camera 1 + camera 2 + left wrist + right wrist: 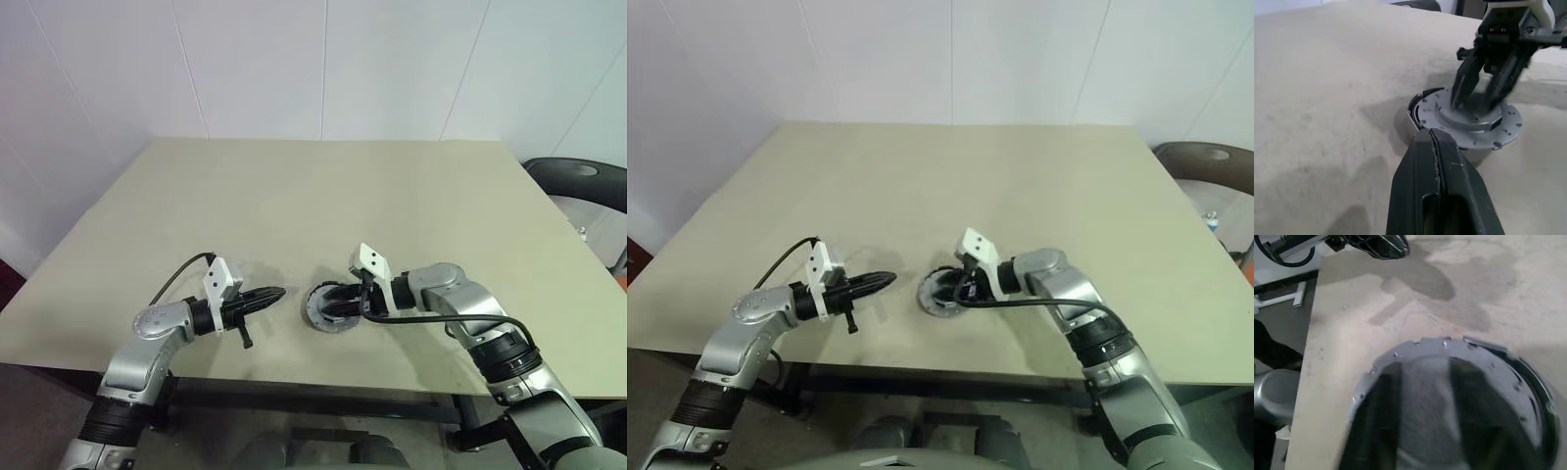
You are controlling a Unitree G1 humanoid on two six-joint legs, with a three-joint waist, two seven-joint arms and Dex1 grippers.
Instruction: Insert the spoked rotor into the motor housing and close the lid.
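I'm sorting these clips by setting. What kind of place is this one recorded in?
Probably a lab or plain test room: a bare beige table against white panelled walls, a dark office chair at its far right corner, and only the grey lid being worked on.

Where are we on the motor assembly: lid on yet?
Looks mostly done: the lid lies on the motor housing, plain grey face up, rotor not visible. The right gripper, jaws apart, is at the raised centre. Left gripper is shut beside it. Seating unconfirmed.
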